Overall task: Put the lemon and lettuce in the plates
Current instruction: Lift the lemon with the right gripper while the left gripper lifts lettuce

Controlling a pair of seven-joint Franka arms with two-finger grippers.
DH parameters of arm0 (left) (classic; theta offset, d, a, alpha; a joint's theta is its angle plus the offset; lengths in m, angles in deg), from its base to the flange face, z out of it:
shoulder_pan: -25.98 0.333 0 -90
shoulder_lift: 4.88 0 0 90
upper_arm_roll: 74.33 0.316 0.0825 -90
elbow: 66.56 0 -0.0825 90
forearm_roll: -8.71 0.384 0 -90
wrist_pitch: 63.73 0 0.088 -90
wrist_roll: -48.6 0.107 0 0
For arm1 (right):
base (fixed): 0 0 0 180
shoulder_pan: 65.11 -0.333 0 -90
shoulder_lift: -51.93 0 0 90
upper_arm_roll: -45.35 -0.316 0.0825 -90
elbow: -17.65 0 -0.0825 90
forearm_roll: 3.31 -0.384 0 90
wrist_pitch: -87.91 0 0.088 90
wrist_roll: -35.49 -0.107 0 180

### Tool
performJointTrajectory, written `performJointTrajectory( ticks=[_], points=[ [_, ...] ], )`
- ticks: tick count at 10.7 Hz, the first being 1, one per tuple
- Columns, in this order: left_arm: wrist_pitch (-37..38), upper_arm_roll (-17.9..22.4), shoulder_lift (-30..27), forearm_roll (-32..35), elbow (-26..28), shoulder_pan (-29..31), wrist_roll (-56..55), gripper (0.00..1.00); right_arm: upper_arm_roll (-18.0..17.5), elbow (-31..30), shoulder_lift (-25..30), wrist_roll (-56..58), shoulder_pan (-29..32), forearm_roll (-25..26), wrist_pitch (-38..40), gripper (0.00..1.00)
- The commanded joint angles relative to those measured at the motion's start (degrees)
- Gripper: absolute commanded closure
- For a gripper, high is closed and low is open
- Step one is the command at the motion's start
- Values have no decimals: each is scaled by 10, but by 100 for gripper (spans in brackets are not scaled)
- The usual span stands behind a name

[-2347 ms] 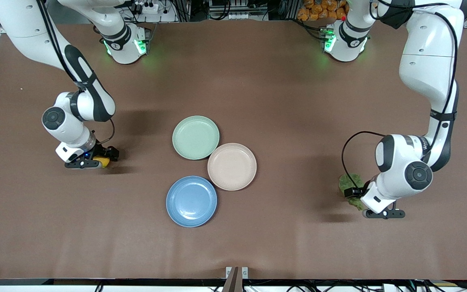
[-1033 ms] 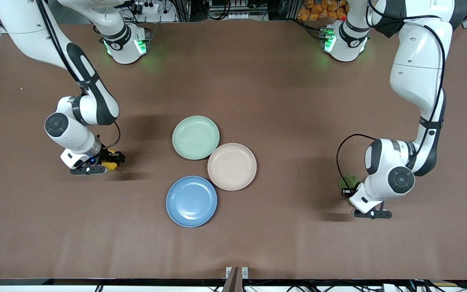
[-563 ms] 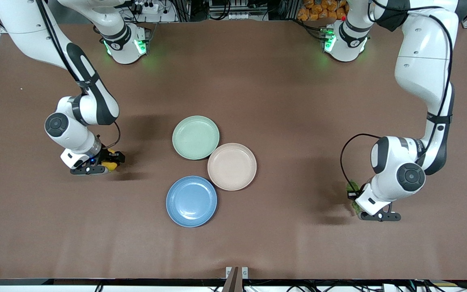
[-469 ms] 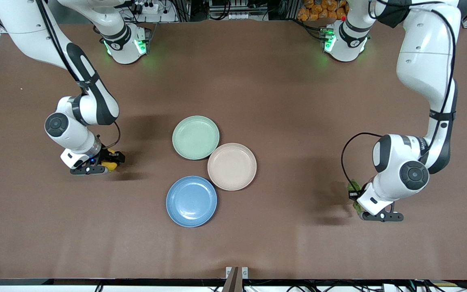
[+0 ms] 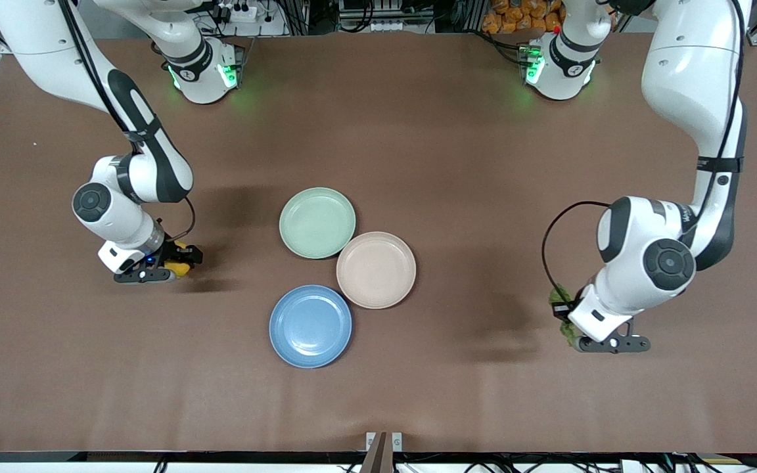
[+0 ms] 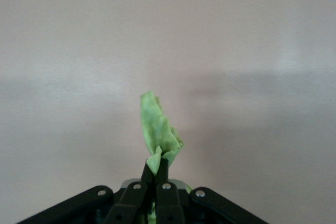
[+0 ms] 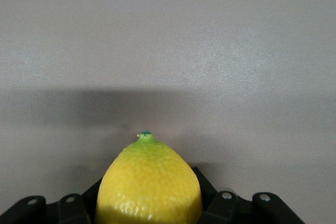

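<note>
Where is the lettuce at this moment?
The lettuce is pinched in the left gripper, over bare table at the left arm's end, well apart from the beige-pink plate.

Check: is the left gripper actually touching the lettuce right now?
Touching. The left wrist view shows the left gripper shut on the base of the lettuce, the leaf sticking out from between its fingertips.

The brown table (image 5: 418,151) carries three touching plates: mint-green plate (image 5: 317,222), beige-pink plate (image 5: 376,269), blue plate (image 5: 310,325).
</note>
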Motion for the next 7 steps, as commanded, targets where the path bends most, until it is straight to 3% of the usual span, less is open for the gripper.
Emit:
performJointTrajectory(
  ticks=[1,7],
  points=[
    [5,-11,-10,8,11,2,-24,100,-38,156,-8,-134,-46,-2,174,56],
    [6,-16,-11,8,11,-6,-31,100,-38,155,-8,-127,-41,-2,189,56]
  ],
)
